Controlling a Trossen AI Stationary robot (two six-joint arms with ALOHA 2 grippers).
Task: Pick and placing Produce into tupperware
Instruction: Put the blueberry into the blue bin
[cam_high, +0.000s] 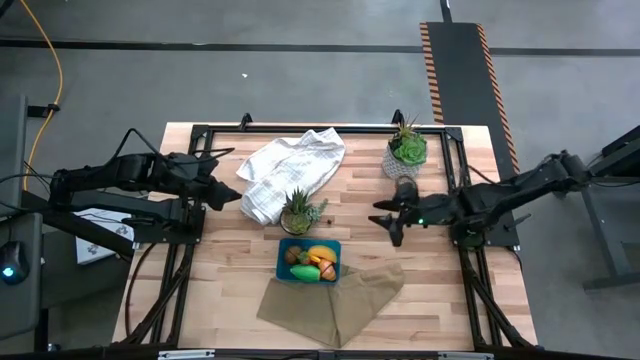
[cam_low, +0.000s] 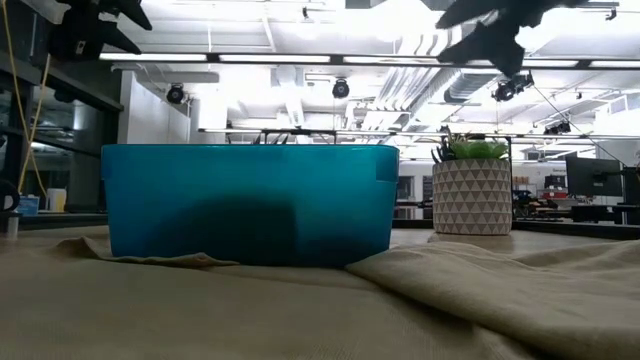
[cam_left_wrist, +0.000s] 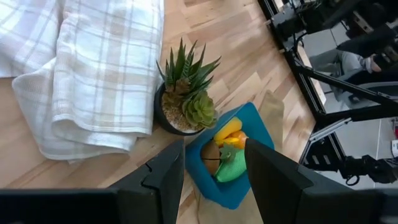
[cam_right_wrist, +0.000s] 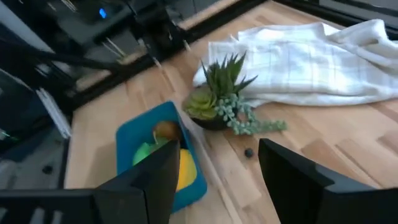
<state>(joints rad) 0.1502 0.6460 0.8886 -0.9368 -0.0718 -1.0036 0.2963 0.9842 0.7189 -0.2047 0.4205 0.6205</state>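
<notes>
Step in hand: the sorting looks close to finished. Both arms hang above the table, away from the container, and neither carries anything.
Container: the teal container (cam_high: 309, 262) sits near the front middle of the table (cam_high: 230, 280), its front edge resting on the tan cloth (cam_high: 335, 300).
Produce: a yellow banana (cam_left_wrist: 227, 131), a brown kiwi (cam_right_wrist: 166, 130), a green pepper (cam_left_wrist: 232, 168) and orange pieces (cam_high: 322, 255) already lie inside it.
Stray piece: one small dark berry (cam_right_wrist: 249, 152) lies on the bare wood, just beside the trailing plant and outside the container.
Left gripper: the left gripper (cam_left_wrist: 214, 171) hovers over the left half of the table beside the white towel; its fingers stand apart with nothing between them.
Right gripper: the right gripper (cam_right_wrist: 217, 171) hovers over the right half, between the container and the far pot; its fingers are about half open and empty.
Next move, as a judgement: if the berry counts as produce, the right arm seems better placed to come down on it, pinch it and carry it over the container's rim.
In the way: the spiky plant in the dark pot (cam_high: 298, 214) stands touching or just behind the container's back edge, and its trailing stems reach toward the berry, so a descent there is tight.
Other things: the crumpled white towel (cam_high: 290, 170) lies behind the plant; a second plant in a patterned white pot (cam_high: 406, 152) stands at the far right, well apart.
</notes>
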